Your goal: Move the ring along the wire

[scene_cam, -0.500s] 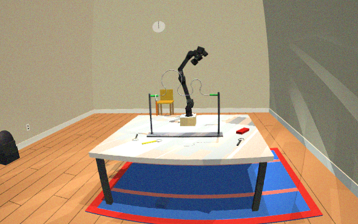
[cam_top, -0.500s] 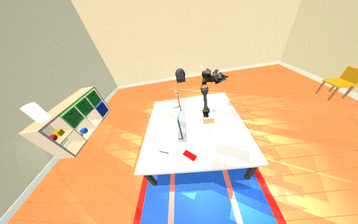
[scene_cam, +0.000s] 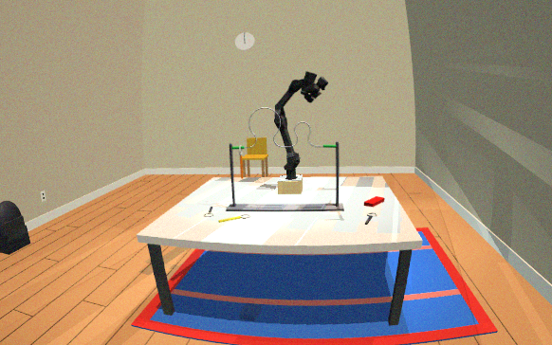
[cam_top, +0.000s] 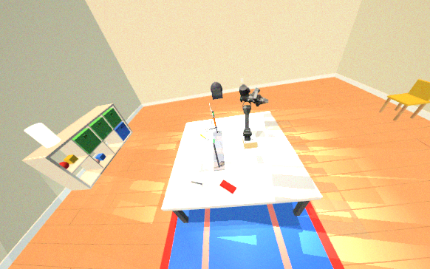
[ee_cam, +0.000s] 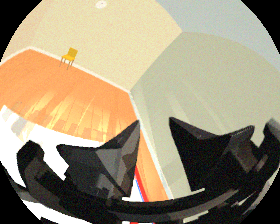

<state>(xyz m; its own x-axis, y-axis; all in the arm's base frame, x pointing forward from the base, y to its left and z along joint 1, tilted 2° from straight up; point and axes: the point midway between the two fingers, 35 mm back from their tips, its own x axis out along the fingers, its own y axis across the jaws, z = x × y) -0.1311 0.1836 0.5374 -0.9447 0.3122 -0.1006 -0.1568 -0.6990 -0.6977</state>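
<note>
The wire course stands on a dark base (scene_cam: pixel 285 207) on the white table (scene_cam: pixel 273 237) (cam_top: pixel 257 185), between a left post (scene_cam: pixel 231 175) and a right post (scene_cam: pixel 337 175). The thin grey wire (scene_cam: pixel 264 109) loops between a green end at the left (scene_cam: pixel 238 148) and a green end at the right (scene_cam: pixel 330 145). The ring's orange handle (cam_top: pixel 214 119) shows at the far post in the top view. My gripper (scene_cam: pixel 321 85) (cam_top: pixel 262 100) (ee_cam: pixel 153 121) is raised high above the arm's base, well clear of the wire. Its fingers are partly apart with nothing between them.
A red block (cam_top: pixel 227 186) (scene_cam: pixel 374 201), a yellow tool (scene_cam: pixel 232 219) and small dark tools (scene_cam: pixel 209 211) (scene_cam: pixel 369 218) lie on the table. The arm stands on a wooden block (scene_cam: pixel 289 186). A shelf (cam_top: pixel 80 144), a yellow chair (cam_top: pixel 414 97) and a black object (scene_cam: pixel 10 226) stand on the floor.
</note>
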